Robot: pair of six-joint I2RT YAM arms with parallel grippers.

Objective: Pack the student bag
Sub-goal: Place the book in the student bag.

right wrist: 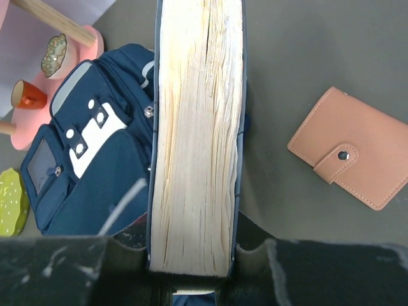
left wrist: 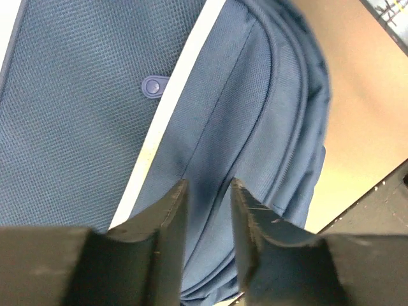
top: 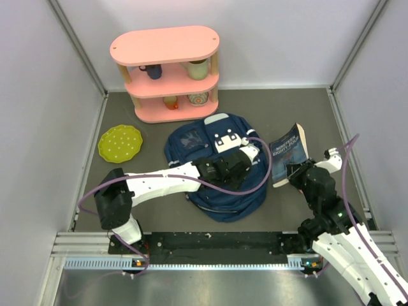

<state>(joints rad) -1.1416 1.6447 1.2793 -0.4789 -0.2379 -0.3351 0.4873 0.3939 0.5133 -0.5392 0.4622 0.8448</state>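
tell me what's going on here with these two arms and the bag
The robot is packing a navy blue fabric backpack that lies in the middle of the dark table. The left arm reaches over it, jaws slightly apart just above the fabric beside the white stripe, with nothing visibly gripped. The right arm holds a thick blue-covered book in its jaws, to the right of the bag and not yet inside. A tan leather wallet lies on the table nearby.
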